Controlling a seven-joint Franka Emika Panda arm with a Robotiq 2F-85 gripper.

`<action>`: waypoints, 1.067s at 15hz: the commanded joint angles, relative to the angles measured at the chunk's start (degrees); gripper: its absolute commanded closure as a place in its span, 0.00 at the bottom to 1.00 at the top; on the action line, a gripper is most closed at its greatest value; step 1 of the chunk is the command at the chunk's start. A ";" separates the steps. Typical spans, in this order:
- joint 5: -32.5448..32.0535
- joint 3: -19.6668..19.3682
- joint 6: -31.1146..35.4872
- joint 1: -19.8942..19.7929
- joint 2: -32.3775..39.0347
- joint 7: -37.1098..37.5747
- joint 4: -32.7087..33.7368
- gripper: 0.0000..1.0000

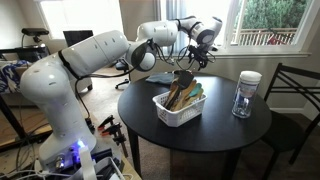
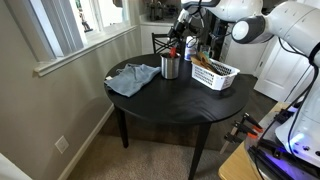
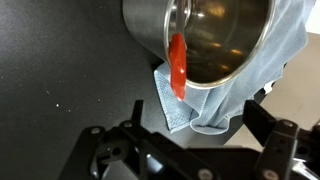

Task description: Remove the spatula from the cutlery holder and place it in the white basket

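Observation:
A red spatula [image 3: 178, 65] leans out over the rim of a steel cutlery holder [image 3: 215, 40] in the wrist view. In an exterior view the holder [image 2: 170, 67] stands on the round black table with the red spatula [image 2: 172, 50] sticking up from it. The white basket [image 2: 215, 73] sits just beside the holder; it also shows in an exterior view [image 1: 180, 106] with wooden utensils in it. My gripper [image 3: 198, 125] is open and empty. It hovers above the holder, apart from the spatula, in both exterior views [image 2: 190, 25] [image 1: 203, 45].
A blue cloth [image 2: 132, 78] lies crumpled on the table beside the holder and shows under the jaws in the wrist view [image 3: 200, 105]. A clear jar with a white lid [image 1: 247, 92] stands near the table edge. A dark chair [image 1: 295, 95] stands by the table.

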 commanded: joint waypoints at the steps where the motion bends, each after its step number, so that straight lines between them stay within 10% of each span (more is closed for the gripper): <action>1: -0.08 0.29 -2.61 -0.56 -1.76 -0.71 -2.91 0.00; 2: -0.04 0.41 -3.44 -0.59 -1.77 -1.16 -3.00 0.01; 3: -0.12 0.33 -4.12 -0.54 -1.74 -1.12 -2.98 0.25; 16: -0.19 0.28 -6.50 -0.82 -2.02 -2.17 -2.16 0.94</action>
